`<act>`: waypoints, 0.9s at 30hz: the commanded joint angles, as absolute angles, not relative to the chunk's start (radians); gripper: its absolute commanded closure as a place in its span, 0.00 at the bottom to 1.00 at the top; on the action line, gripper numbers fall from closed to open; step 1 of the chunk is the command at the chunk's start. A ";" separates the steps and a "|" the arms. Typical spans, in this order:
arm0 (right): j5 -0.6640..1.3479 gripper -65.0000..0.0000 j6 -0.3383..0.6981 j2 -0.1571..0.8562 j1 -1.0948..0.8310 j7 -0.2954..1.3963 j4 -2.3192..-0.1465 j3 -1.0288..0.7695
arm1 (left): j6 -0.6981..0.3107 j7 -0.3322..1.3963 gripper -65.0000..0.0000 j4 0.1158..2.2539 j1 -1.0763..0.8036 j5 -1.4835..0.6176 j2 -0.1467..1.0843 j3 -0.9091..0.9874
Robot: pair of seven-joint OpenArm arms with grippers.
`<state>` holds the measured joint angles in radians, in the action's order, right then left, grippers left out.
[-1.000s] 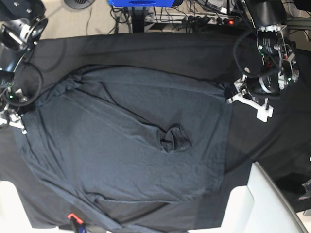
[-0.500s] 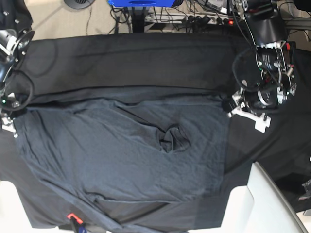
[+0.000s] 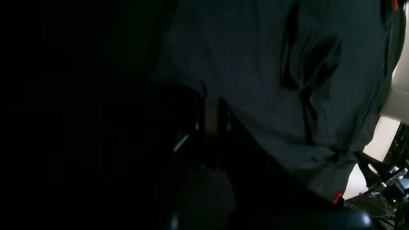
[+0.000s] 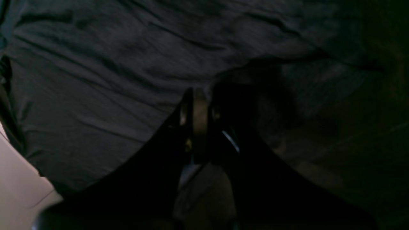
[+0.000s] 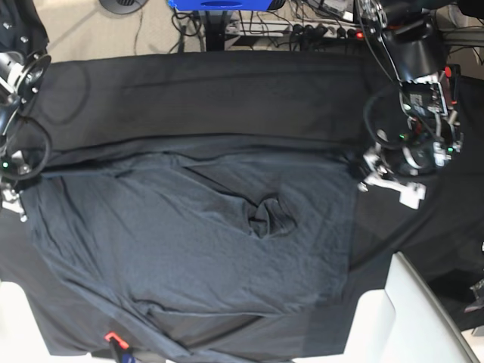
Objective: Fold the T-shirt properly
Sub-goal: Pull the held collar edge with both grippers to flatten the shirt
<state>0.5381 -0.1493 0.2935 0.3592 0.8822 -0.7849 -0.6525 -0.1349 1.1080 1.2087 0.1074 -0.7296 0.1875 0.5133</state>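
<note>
Base view shows the black table covering filling most of the frame, and spread over its middle and near half lies the T-shirt, a slightly lighter charcoal sheet with its far edge drawn into a roughly straight line between the two arms. A puckered knot of wrinkles sits right of the shirt's centre, and a white surface shows at the lower right past the cloth. The left gripper is at the shirt's far corner on this view's right, and the left wrist camera shows its jaws pressed together on a fold of grey fabric at that edge. The right gripper is at the opposite corner, at the frame's left border; its wrist view shows the jaws closed, tips down at the shirt's edge, though in that dim picture I cannot be sure how much cloth is pinched. The fold appears at an early stage, I judge. The risks: thin knit slipping from one pinch if the arms pull unevenly, which would skew the fold line; the central pucker being trapped under the folded layer; or the black covering being dragged along with the shirt.
</note>
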 commanded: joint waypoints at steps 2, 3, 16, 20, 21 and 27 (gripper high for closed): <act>0.547 0.99 -0.147 0.314 0.387 0.868 -0.799 -0.616 | -0.139 1.099 1.00 1.219 0.136 -0.740 0.199 0.515; 0.547 0.99 -0.147 0.312 0.387 0.855 -0.799 -0.604 | -0.139 1.099 1.00 1.219 0.143 -0.739 0.199 0.515; 0.547 0.99 -0.147 0.312 0.414 0.780 -0.688 -0.590 | -0.139 1.092 1.00 1.155 0.170 -0.739 0.197 0.513; 0.547 0.98 -0.147 0.312 0.415 0.746 -0.690 -0.590 | -0.139 1.092 1.00 1.152 0.188 -0.739 0.197 0.513; 0.547 0.98 -0.147 0.312 0.415 0.739 -0.690 -0.590 | -0.139 1.090 1.00 1.152 0.189 -0.739 0.196 0.513; 0.549 0.91 -0.140 0.312 0.415 0.685 -0.691 -0.590 | -0.139 1.006 1.00 1.150 0.202 -0.739 0.199 0.449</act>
<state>0.5415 -0.1467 0.2932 0.3878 0.6926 -0.6739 -0.5907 -0.1341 1.0126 1.1366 0.1802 -0.7189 0.1898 0.4469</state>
